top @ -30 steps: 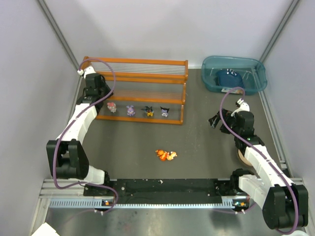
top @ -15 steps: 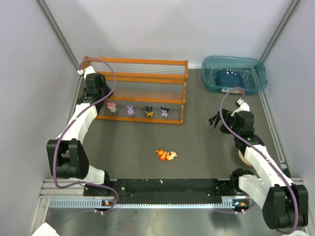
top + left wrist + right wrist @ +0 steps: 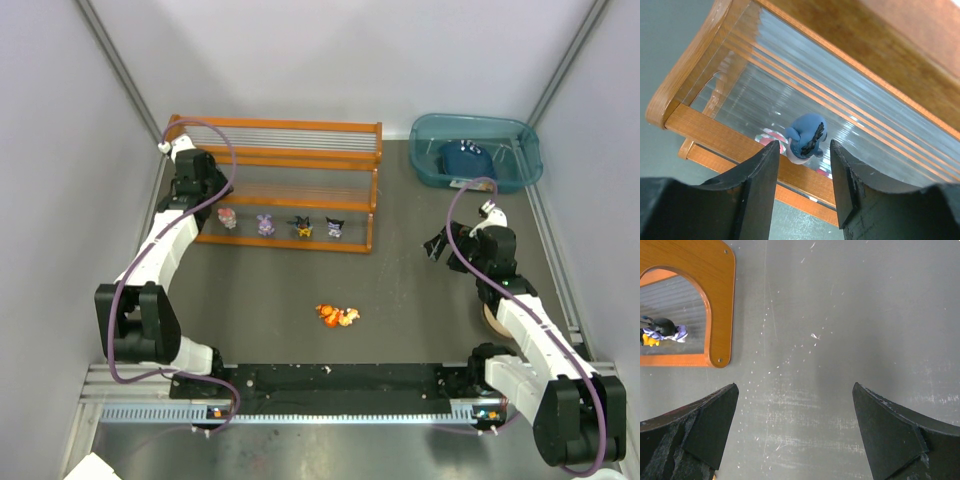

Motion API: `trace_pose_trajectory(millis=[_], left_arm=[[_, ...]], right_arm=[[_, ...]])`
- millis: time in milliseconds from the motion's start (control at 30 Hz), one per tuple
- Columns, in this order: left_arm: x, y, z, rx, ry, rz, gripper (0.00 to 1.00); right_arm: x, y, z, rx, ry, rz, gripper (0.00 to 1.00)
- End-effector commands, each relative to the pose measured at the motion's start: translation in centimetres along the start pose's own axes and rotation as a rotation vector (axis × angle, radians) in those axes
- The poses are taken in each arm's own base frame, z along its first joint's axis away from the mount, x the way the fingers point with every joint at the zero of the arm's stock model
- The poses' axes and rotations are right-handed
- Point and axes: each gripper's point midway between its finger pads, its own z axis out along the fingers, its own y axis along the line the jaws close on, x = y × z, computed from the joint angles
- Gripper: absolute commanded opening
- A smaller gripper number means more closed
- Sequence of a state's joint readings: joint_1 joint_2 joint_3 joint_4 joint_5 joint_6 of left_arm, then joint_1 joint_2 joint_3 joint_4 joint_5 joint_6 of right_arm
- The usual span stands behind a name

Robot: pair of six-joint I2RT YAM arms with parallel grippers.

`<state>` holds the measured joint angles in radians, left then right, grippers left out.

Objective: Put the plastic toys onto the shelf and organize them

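1. Worktop (image 3: 400,330): dark grey, matt, with fine scratches and pale specks.
2. Orange toys (image 3: 337,316): lying together front of centre, well apart from the shelf.
3. Right gripper (image 3: 795,405): jaws wide apart, empty, over bare worktop.
4. Shelf (image 3: 290,158): orange frame, left of centre. Four toys (image 3: 265,224) stand in a row on the lowest tier.
5. Left gripper (image 3: 804,150): jaws apart above the shelf's left end.
6. Blue toy (image 3: 806,140): on the rods, seen between the left jaws.
7. Teal bin (image 3: 430,135): far right, holds a dark blue item (image 3: 463,158).
8. Walls (image 3: 320,60): pale, plain.
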<state>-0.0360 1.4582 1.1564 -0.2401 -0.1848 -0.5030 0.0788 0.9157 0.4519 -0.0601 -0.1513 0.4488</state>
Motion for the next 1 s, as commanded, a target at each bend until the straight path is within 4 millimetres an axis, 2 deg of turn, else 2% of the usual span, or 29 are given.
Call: trace_pose_trajectory(millis=[0,200,300,333,400,433,500,533,600,633,667,700,733,767,800,833,867,933,967], left_arm=[[-1.3,-0.7,-0.5,0.015,-0.039,-0.003,0.51],[-2.8,-1.2,-2.5,0.049,-0.086,0.009,0.53],[-3.9,-1.0,-4.3,0.053,-0.128,0.023,0.57],[-4.6,-1.1,-5.5,0.066,-0.153,0.027,0.58],[-4.6,-0.5,-6.6,0.053,-0.154,0.059,0.61],[-5.1,-0.6,-7.9,0.068,-0.175,0.065,0.62],[-4.3,-0.3,-8.8,0.087,-0.168,0.087,0.62],[-4.4,-0.8,-10.4,0.140,-0.184,0.086,0.62],[-2.4,-0.8,-11.2,0.185,-0.157,0.079,0.62],[-2.3,-2.4,-13.1,0.291,-0.186,0.099,0.62],[-0.1,-2.7,-13.1,0.332,-0.155,0.137,0.62],[0.9,-3.8,-13.9,0.380,-0.159,0.179,0.62],[3.1,-7.1,-16.6,0.515,-0.160,0.273,0.62],[5.2,-7.2,-16.7,0.511,-0.147,0.305,0.64],[6.8,-8.1,-17.7,0.558,-0.138,0.324,0.64],[8.3,-9.9,-20.1,0.666,-0.139,0.307,0.64],[11.1,-9.3,-19.7,0.677,-0.101,0.318,0.64],[13.6,-9.5,-20.9,0.742,-0.082,0.314,0.65],[15.5,-8.8,-20.4,0.739,-0.056,0.326,0.65]], right_arm=[[-1.1,0.7,-0.3,-0.018,-0.042,-0.009,0.99],[-1.1,0.7,-0.3,-0.020,-0.041,-0.010,0.99],[-1.1,0.8,-0.3,-0.021,-0.040,-0.013,0.99],[-1.1,0.8,-0.3,-0.021,-0.042,-0.011,0.99],[-1.1,0.8,-0.3,-0.022,-0.042,-0.011,0.99],[-1.0,0.8,-0.3,-0.023,-0.040,-0.011,0.99],[-1.1,0.7,-0.3,-0.022,-0.040,-0.012,0.99],[-1.0,0.8,-0.3,-0.022,-0.038,-0.012,0.99],[-1.0,0.8,-0.3,-0.023,-0.040,-0.013,0.99],[-1.1,0.8,-0.3,-0.022,-0.040,-0.013,0.99],[-1.0,0.7,-0.2,-0.019,-0.038,-0.011,0.99],[-0.9,0.7,-0.2,-0.020,-0.036,-0.012,0.99],[-0.9,0.7,-0.2,-0.020,-0.034,-0.010,0.99],[-0.9,0.8,-0.2,-0.023,-0.036,-0.009,0.99],[-0.9,0.7,-0.1,-0.022,-0.037,-0.008,0.99],[-0.9,0.7,-0.1,-0.025,-0.032,-0.010,0.99],[-0.8,0.7,-0.1,-0.023,-0.029,-0.010,0.99],[-0.8,0.7,-0.2,-0.025,-0.032,-0.007,0.99],[-0.8,0.7,-0.2,-0.025,-0.032,-0.007,0.99]])
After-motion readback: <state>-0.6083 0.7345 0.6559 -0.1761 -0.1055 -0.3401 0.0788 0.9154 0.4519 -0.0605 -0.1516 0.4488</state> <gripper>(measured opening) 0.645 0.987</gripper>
